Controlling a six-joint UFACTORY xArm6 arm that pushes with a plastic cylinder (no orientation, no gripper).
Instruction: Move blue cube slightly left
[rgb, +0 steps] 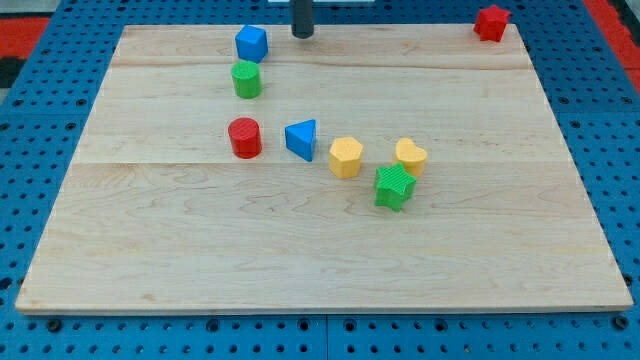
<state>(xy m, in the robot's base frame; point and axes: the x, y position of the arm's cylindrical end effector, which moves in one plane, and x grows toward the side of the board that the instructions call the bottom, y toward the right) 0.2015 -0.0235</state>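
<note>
blue cube (251, 43): bench (320, 240) far edge, 12 o'clock of green cylinder (246, 79), not touching it
my tip (302, 35): 3 o'clock of cube, near, not touching
claw: none, bare rod, holds nothing
step: approach, likely lined up
next: short push toward 9 o'clock

The wooden board (300, 250) carries a blue cube (251, 43) at 11 o'clock, a green cylinder (246, 79) below it, a red star (491, 22) at 1 o'clock, and centrally a red cylinder (244, 137), blue triangle (301, 139), yellow hexagon (345, 157), yellow heart (410, 156) and green star (394, 187).

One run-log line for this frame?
task: blue cube left | my tip: right of cube, apart | green cylinder: below cube, close | status: push not begun
</note>
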